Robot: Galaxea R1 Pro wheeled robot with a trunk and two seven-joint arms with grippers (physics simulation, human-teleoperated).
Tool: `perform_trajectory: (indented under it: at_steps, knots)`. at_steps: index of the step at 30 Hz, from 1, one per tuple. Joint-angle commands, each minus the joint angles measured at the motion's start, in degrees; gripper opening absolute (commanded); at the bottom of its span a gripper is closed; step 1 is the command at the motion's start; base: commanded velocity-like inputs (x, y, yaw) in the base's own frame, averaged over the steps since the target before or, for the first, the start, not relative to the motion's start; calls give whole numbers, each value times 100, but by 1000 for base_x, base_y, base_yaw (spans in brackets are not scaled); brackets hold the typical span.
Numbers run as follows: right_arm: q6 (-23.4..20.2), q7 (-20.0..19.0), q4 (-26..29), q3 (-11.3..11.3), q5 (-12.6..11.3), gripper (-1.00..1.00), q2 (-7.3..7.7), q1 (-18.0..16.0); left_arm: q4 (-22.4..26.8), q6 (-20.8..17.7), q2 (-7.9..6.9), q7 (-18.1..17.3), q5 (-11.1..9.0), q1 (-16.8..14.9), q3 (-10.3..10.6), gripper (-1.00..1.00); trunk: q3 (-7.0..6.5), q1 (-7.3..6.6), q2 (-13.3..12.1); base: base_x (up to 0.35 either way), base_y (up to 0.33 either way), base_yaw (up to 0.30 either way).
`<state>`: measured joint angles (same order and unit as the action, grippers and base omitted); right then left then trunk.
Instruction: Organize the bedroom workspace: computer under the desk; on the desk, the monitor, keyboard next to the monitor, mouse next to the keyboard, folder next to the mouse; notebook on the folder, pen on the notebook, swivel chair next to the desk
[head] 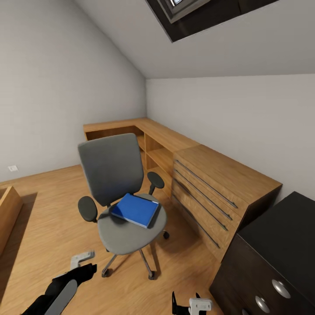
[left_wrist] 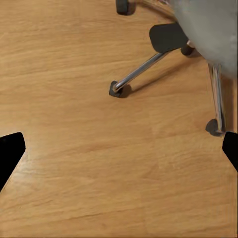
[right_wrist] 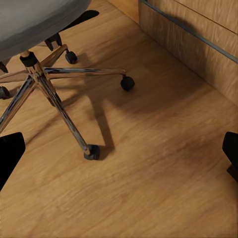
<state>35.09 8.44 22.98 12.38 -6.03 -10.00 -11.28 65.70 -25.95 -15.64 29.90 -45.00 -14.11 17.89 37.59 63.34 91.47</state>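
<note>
Two robot arms poke in at the bottom of the head view. On the left side, the left gripper [head: 82, 259] hangs low over the wood floor [head: 52, 218], close to the chair's legs. At the bottom edge sits the right gripper [head: 192, 304], just beside the black desk [head: 280, 236]. The wrist views show each gripper's two black fingers far apart, one at each side, with nothing between them but floor. Both are open and hold nothing.

Next comes the swivel chair [head: 116, 175]. It is grey, with a tall back and black armrests, and it stands in the middle of the floor on shiny legs with little wheels [right_wrist: 91, 152]. The blue folder [head: 134, 209] lies flat on the seat, toward the right side of it. A thin dark edge peeks out under the folder's right side; it may be a shadow or another thing, I cannot tell.

To the right of the chair is a long wooden dresser [head: 218, 183] with long bar handles. It stands along the grey wall, and a low open shelf unit beyond it runs into the corner. The black desk is in the bottom right corner, with round silver knobs [head: 280, 288] on its drawers. Part of a wooden bed frame [head: 8, 210] shows at the far left.
</note>
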Motion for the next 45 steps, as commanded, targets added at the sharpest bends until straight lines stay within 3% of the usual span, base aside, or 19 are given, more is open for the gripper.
perform_trajectory:
  at_steps: [1,5,9,14,16,18,20,22,28,29,30,35,36,38,40,45]
  knots:
    - [28,17,-6,33,-59,100,3,-5,94,-66,-6,86,-54,-4,-6,100,6,0,3,0,0,0]
    - [40,17,2,36,-49,100,3,-6,643,-541,19,214,-53,-4,-100,100,6,0,3,0,0,0]
    - [-3,13,22,38,-42,100,0,-6,845,-994,51,236,-69,-16,-126,100,6,0,3,0,0,0]
    - [-456,16,418,44,-27,100,0,-6,920,-1422,357,275,-69,-269,-142,100,6,0,3,0,0,0]
    - [-882,11,750,45,-24,100,0,-6,928,-1614,541,369,-66,-426,-143,100,6,0,3,0,0,0]
    - [-1514,6,1245,43,-18,100,0,-6,931,-1986,867,647,-63,-598,-145,100,6,0,3,0,0,0]
    - [-1804,3,1529,41,-19,100,0,-6,911,-2183,1047,837,-62,-691,-145,100,6,0,3,0,0,0]
    - [-2308,1,2073,35,-15,100,0,-6,765,-2483,1376,1212,-63,-921,-144,100,6,0,3,0,0,0]
    - [-2947,-39,2673,32,-13,100,0,-30,36,-2660,1927,1551,-59,-1546,-139,100,6,0,3,0,0,0]
    - [-3058,-147,2733,27,-12,100,0,-55,-305,-2673,2084,1587,-56,-1858,-138,100,6,0,3,0,0,0]
    - [-3102,-252,2744,22,-12,100,0,-79,-527,-2674,2152,1600,-53,-2058,-137,100,6,0,3,0,0,0]
    - [-3135,-527,2746,-13,-13,100,0,-122,-1028,-2652,2251,1594,-37,-2579,-137,100,6,0,3,0,0,0]
    - [-3113,-557,2742,-12,-14,100,88,-130,-1078,-2618,2260,1585,-38,-2639,-123,100,6,0,3,0,0,0]
    - [-3073,-597,2746,1,-43,100,262,-134,-1109,-2442,2264,1575,-41,-2676,-101,100,6,0,3,0,0,0]
    - [-3039,-682,2751,-4,-63,100,342,-134,-1122,-2253,2261,1566,-42,-2689,-89,100,6,0,3,0,0,0]
    - [-3005,-915,2758,-19,-80,100,417,-136,-1136,-2003,2261,1560,-43,-2701,71,100,6,0,3,16,1,0]
